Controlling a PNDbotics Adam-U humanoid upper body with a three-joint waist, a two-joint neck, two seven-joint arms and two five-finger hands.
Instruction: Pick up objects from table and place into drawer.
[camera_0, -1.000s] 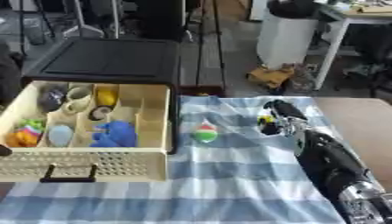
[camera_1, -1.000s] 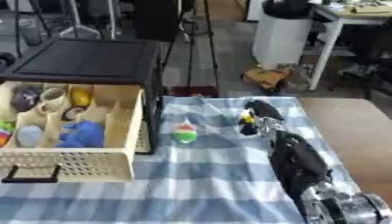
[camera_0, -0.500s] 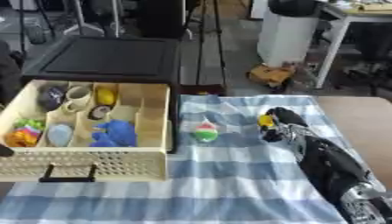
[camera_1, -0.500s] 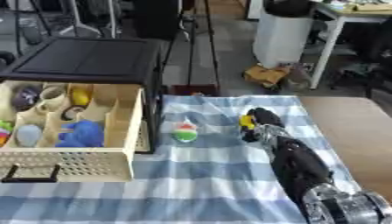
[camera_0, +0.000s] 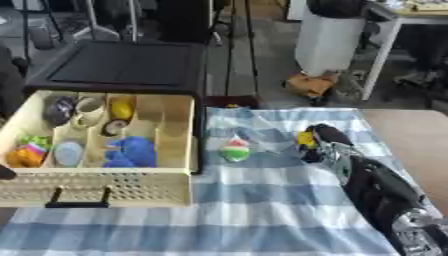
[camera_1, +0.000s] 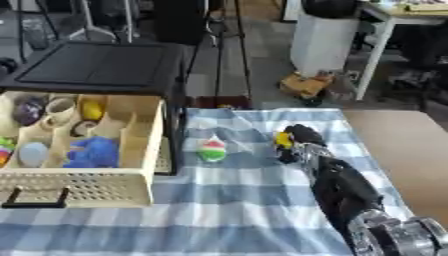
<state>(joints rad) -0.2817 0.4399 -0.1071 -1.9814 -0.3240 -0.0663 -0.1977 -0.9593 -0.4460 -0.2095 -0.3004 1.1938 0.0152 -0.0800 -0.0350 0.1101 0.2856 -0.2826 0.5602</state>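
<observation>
Drawer, cream, pulled open at the table's left side, perforated front with a dark handle; its compartments already hold several small things: a blue soft shape, a yellow piece, a cup-like piece, a pale oval, an orange-and-green piece.

Left eye view: on the blue-checked cloth a small round object, red, white and green, lies loose just right of the drawer's side wall. Right hand enters from the lower right, forearm running up and leftward across the cloth. Fingers are curled round a small yellow object, which shows at the hand's left side. Hand sits well right of the drawer, with the round object between them. Left hand not seen.

Right eye view: same layout. Yellow object peeks out from the right hand; whether the hand rests on the cloth or is just above it I cannot tell. Round object is apart from the hand, untouched.

Judgement on the step: a pick of the yellow object, grasp seemingly made. To do it well, lift clear of the cloth first, carry left passing above the round object and over the drawer wall, and let go only over a compartment with room, likely the bare ones at the drawer's right side. Risk: dragging the cloth or knocking the round object.
</observation>
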